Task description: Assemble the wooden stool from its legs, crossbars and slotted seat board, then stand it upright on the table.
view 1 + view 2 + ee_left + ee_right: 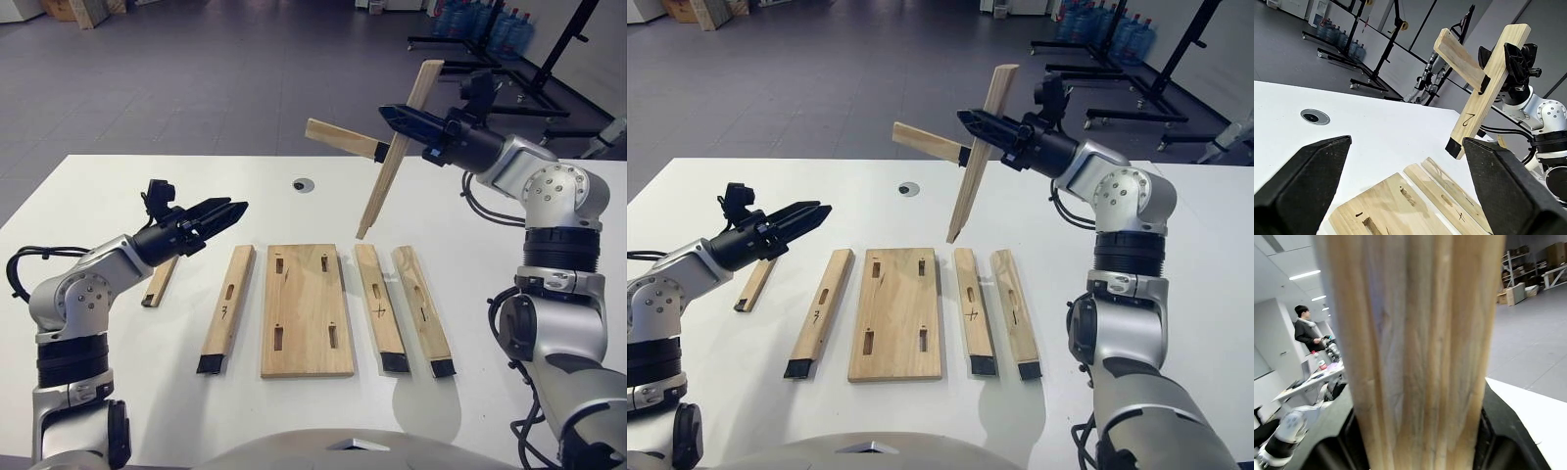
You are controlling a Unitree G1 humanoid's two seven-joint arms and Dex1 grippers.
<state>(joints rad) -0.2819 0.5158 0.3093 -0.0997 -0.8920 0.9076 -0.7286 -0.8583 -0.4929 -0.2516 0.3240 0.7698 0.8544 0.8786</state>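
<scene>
above the far side of the table point(118, 196), right of centre, the held leg point(394, 166) hangs tilted in the air, its dark-capped foot lowest and clear of the tabletop, with a crossbar point(338, 137) set into its side and jutting toward the robot's left. the right gripper point(390, 117) is clamped across this leg near the joint

below, flat on the table, the slotted seat board point(306, 304) lies in the middle with four slots showing. the left leg point(227, 308) lies near the board's left edge, not touching it. on the other side the inner leg point(379, 305) lies just beside the board and the outer leg point(423, 311) close alongside that. all three have their dark caps at the near end. a loose crossbar point(160, 281) lies farther left, partly under the left arm

the left gripper point(227, 213) hovers over the table between the loose crossbar and the left leg, its fingers point(1303, 191) spread wide and holding nothing. a round grommet point(304, 184) sits in the tabletop beyond the board
</scene>
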